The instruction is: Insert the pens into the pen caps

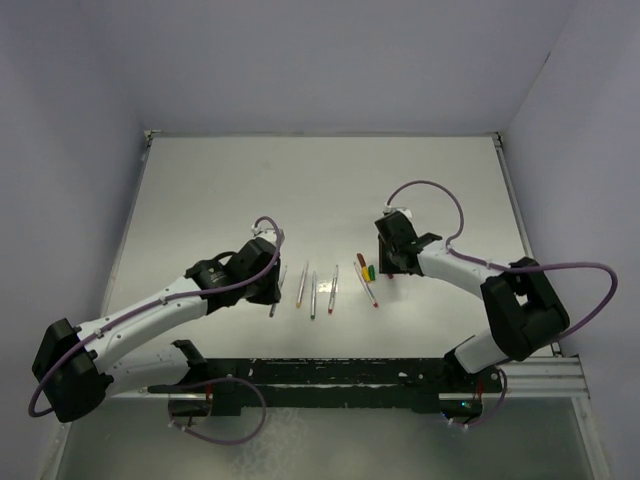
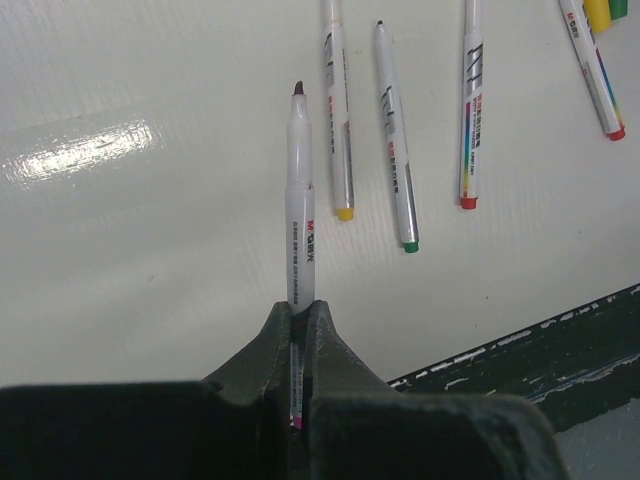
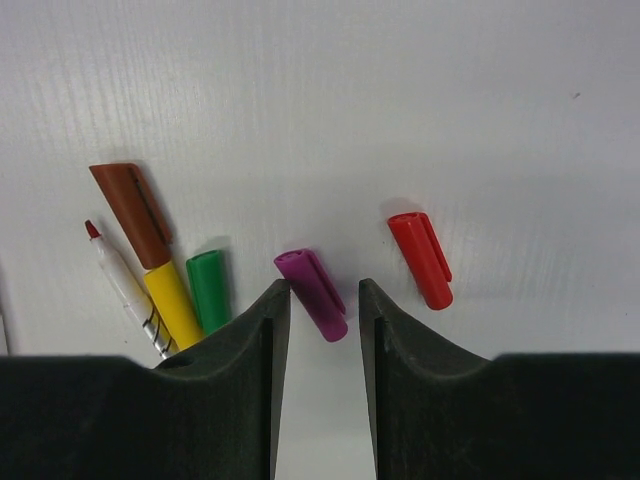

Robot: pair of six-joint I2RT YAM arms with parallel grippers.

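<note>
L jaws, nearest the lens, are clamped shut on one pen [image 2: 300, 190] by its rear end, tip pointing away. Four other pens [image 2: 395, 140] lie on surface [image 2: 120, 250] beyond. R jaws part-open, gripping nothing; magenta cap [image 3: 312, 295] lies between their tips, red cap [image 3: 421, 260] near it.

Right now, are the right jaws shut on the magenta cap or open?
Open: the magenta cap lies between them, with a clear gap on one side.

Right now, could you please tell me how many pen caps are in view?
5, all in the right wrist view: dark red cap, yellow cap and green cap clustered left, magenta cap centre, red cap right.
</note>
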